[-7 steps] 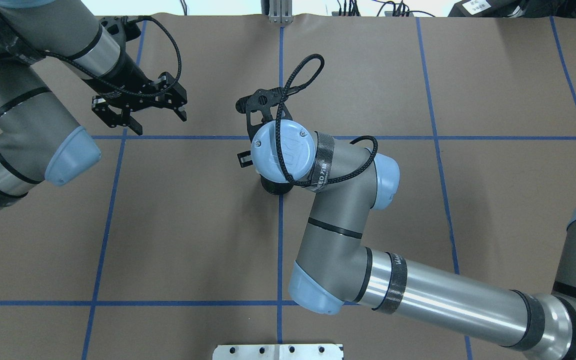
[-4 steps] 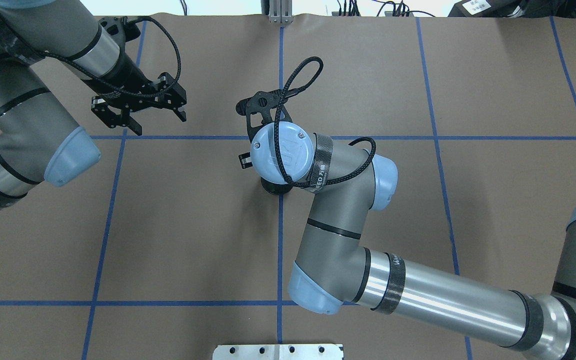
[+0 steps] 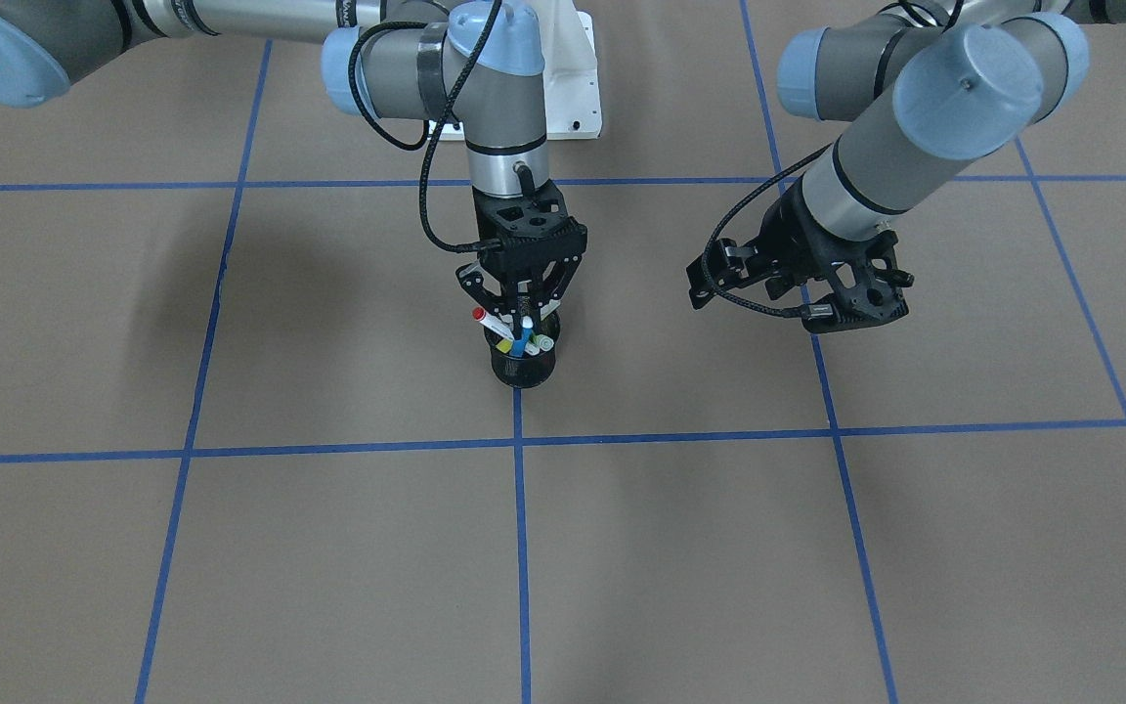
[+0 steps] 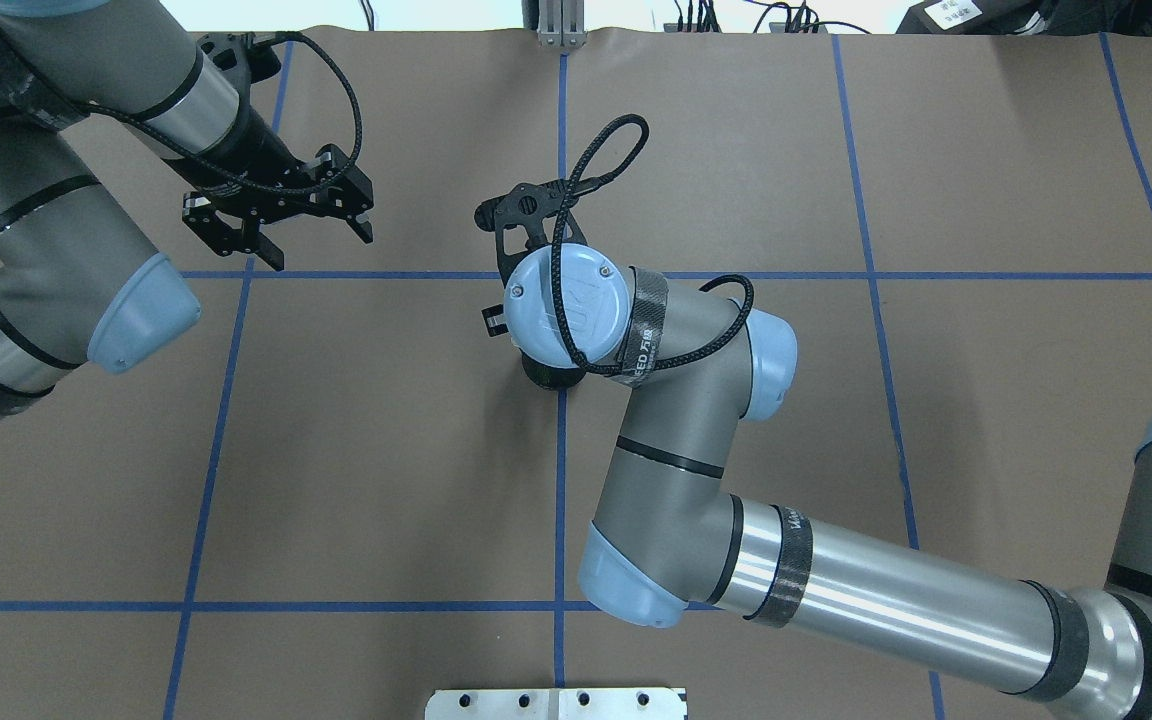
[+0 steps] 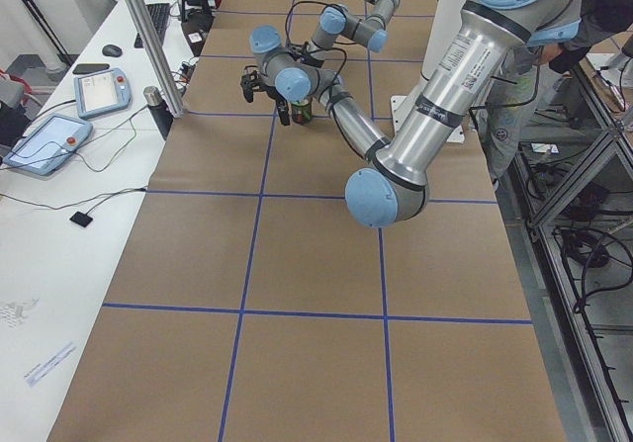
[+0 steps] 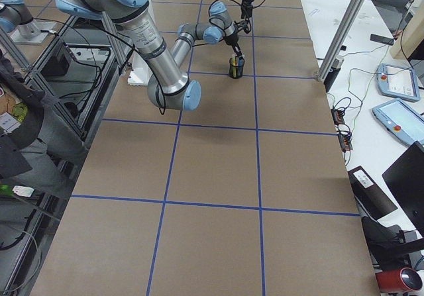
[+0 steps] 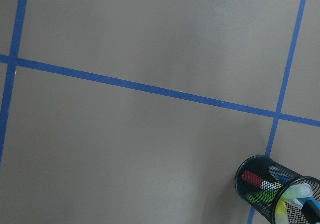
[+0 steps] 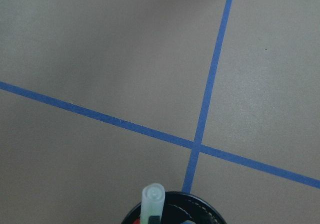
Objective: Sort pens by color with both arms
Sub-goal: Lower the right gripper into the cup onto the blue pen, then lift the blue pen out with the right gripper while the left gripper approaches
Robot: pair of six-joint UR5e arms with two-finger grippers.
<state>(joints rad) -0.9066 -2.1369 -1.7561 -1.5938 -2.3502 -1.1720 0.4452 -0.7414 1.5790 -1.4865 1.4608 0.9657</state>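
Exterior front-facing check: found at least 5 pens (image 3: pixel 520 334) standing tilted in black mesh cup (image 3: pixel 522 372) on tabletop (image 3: pixel 328 548), directly beneath right hand (image 3: pixel 522 311), fingertips down among pen tops. That hand is closing on a pen. Noted left hand (image 4: pixel 321 245) spread wide, holding nothing, raised off tabletop, well apart from cup.

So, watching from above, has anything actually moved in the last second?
Hardly anything. The right arm, poised over the black mesh cup, only dipped a hair as its gripper closed further. The left tool and the cup stayed put.
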